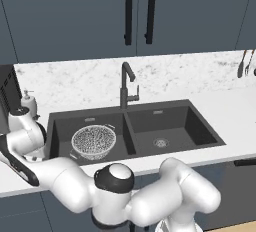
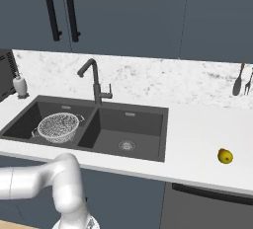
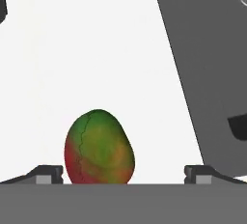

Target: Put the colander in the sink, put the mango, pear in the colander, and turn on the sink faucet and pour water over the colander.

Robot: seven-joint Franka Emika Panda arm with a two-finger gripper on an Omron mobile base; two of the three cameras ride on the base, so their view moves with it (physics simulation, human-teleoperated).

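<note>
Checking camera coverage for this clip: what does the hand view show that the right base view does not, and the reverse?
Hand view alone: the red-green roundish mango on the white counter, between the open end effector fingertips. Right base view alone: the small yellow pear, the dark gooseneck faucet and the silvery wire-mesh colander in the left basin. Shared: the dark charcoal sink and white counter.

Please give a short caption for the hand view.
Open gripper poised around the mango on the white counter, beside the dark sink.
</note>
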